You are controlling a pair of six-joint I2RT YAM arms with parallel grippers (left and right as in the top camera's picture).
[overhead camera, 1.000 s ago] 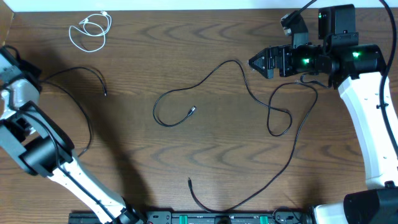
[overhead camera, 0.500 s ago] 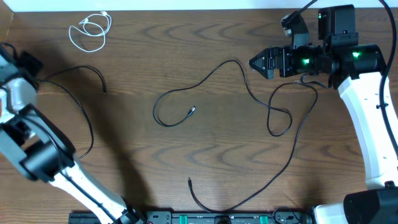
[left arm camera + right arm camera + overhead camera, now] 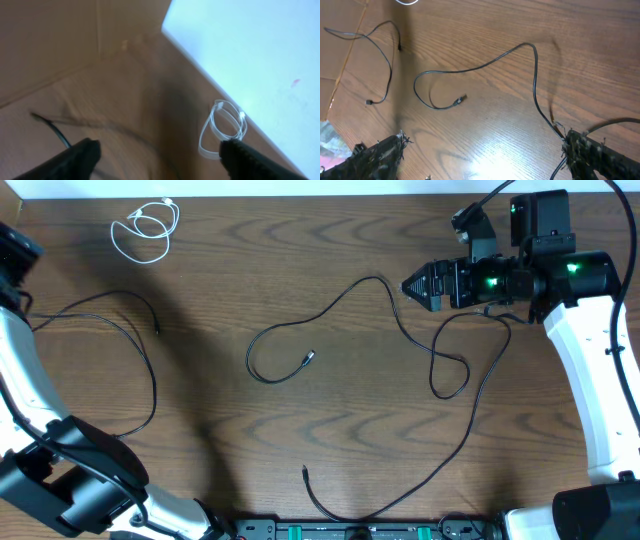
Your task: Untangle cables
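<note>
Several thin black cables lie on the wooden table (image 3: 230, 430). One black cable (image 3: 150, 370) loops at the left. A second (image 3: 345, 295) curls through the middle with its plug (image 3: 309, 358) free, and a third (image 3: 470, 425) runs from the front edge up to the right. A short white cable (image 3: 146, 228) is coiled at the far left. My left gripper (image 3: 18, 252) is open over the far-left corner with nothing between its fingers (image 3: 82, 156); the white cable (image 3: 222, 129) lies ahead of it. My right gripper (image 3: 408, 284) is open, above the middle cable (image 3: 470, 67).
A pale cardboard wall (image 3: 50, 45) stands along the table's left edge. A white surface (image 3: 250, 50) borders the far edge. Thicker black leads (image 3: 485, 200) hang at the right arm. A black rail (image 3: 350, 530) runs along the front edge.
My left gripper has opened and swung toward the far-left corner. The left black cable's end has shifted left and now lies on the table. The right arm has not moved.
</note>
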